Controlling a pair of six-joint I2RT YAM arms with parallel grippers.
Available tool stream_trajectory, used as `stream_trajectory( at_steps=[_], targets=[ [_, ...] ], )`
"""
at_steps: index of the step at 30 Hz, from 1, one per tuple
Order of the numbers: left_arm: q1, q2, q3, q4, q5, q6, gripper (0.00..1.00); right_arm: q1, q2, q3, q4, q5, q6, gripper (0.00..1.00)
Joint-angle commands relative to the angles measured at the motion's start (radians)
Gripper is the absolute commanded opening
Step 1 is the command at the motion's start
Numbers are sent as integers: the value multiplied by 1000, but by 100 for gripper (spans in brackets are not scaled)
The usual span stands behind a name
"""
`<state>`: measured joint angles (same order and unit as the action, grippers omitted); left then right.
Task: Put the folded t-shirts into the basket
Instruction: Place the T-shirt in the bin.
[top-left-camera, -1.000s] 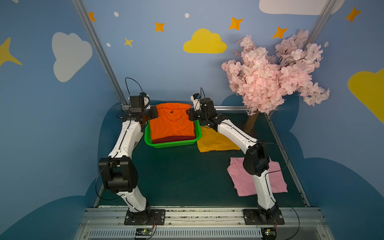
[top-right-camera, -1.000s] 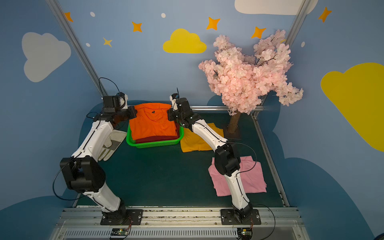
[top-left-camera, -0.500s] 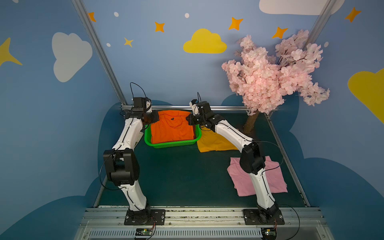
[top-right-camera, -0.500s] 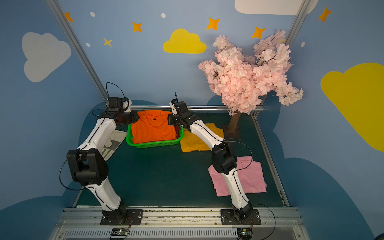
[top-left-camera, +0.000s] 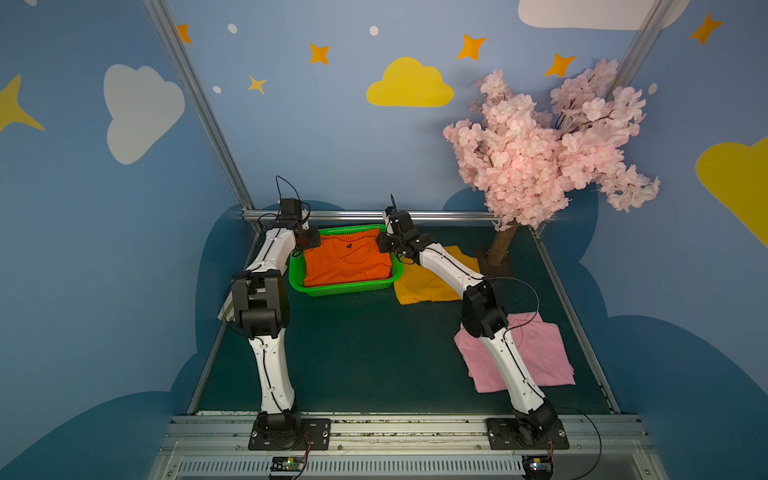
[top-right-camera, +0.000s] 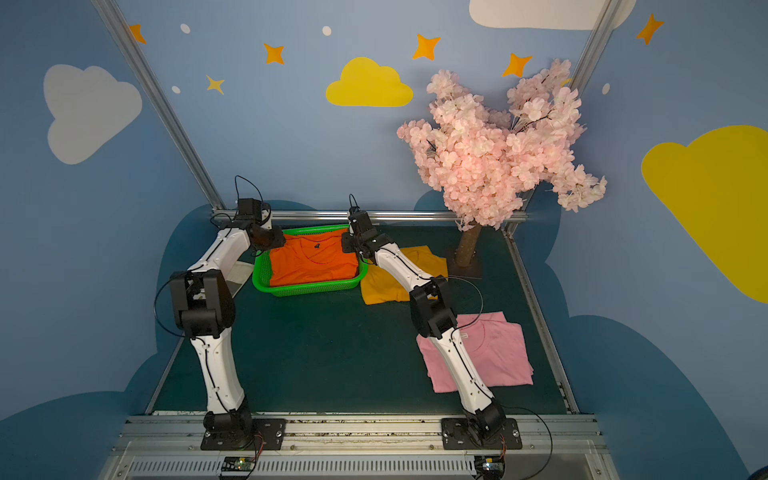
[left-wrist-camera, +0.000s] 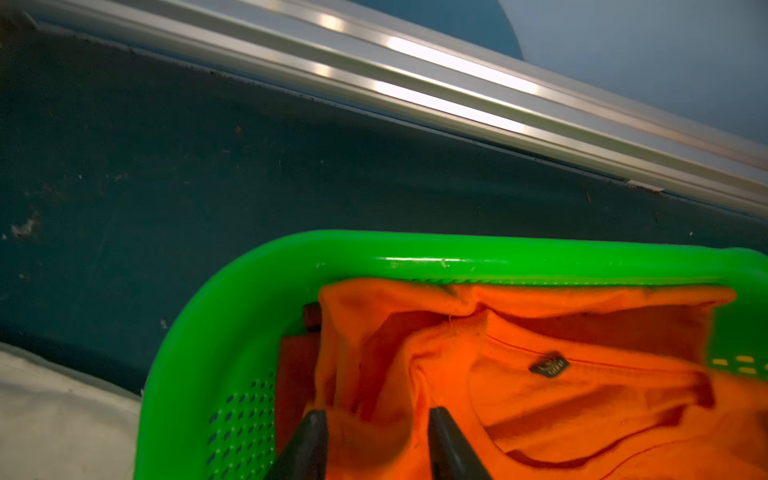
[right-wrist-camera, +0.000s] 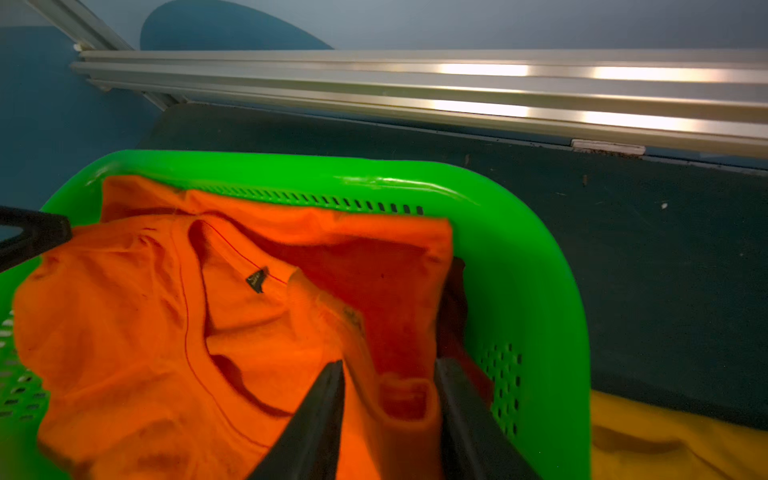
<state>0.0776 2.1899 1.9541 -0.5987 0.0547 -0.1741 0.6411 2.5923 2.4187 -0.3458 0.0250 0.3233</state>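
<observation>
The green basket (top-left-camera: 349, 289) (top-right-camera: 311, 286) stands at the back of the table. A bright orange folded t-shirt (top-left-camera: 347, 262) (top-right-camera: 311, 262) lies in it on top of a dark red one (left-wrist-camera: 293, 374). My left gripper (left-wrist-camera: 376, 419) (top-left-camera: 311, 240) is open at the shirt's far left corner, and a loose orange fold sits between its fingers. My right gripper (right-wrist-camera: 390, 370) (top-left-camera: 382, 243) is open at the far right corner, with a fold between its fingers too. A mustard yellow t-shirt (top-left-camera: 424, 282) (right-wrist-camera: 665, 444) lies right of the basket. A pink t-shirt (top-left-camera: 540, 353) (top-right-camera: 494, 357) lies at the front right, partly hidden by my right arm.
An artificial pink blossom tree (top-left-camera: 540, 158) stands at the back right, its trunk (top-left-camera: 503, 245) close to the yellow shirt. A pale glove (top-right-camera: 237, 276) (left-wrist-camera: 54, 415) lies left of the basket under my left arm. An aluminium rail (top-left-camera: 436, 216) runs just behind the basket.
Both arms carried the orange shirt back and down into the basket. Both grippers, shut on its corners before, now stand open.
</observation>
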Motion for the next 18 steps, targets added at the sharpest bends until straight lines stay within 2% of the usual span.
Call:
stream_trajectory(
  at_steps=[1,4,8,11,14,18],
  targets=[
    [4,-23,49,-59,-3,15,56,-10,-9,57,-19,27,-49,49],
    [1,-76,23,-59,6,12,64,-10,-52,41,-27,-23,-60,53],
    [-7,-185,-64,-51,43,-6,67,-8,-157,-67,-25,-82,-86,57],
    [-25,-315,-224,32,118,-29,69,-9,-277,-204,-33,-103,-123,59],
    [-58,-480,-427,157,224,-65,74,-16,-437,-420,-42,-83,-169,62],
    [-137,-636,-622,269,270,-97,78,-36,-635,-678,-131,-57,-158,66]
  ],
)
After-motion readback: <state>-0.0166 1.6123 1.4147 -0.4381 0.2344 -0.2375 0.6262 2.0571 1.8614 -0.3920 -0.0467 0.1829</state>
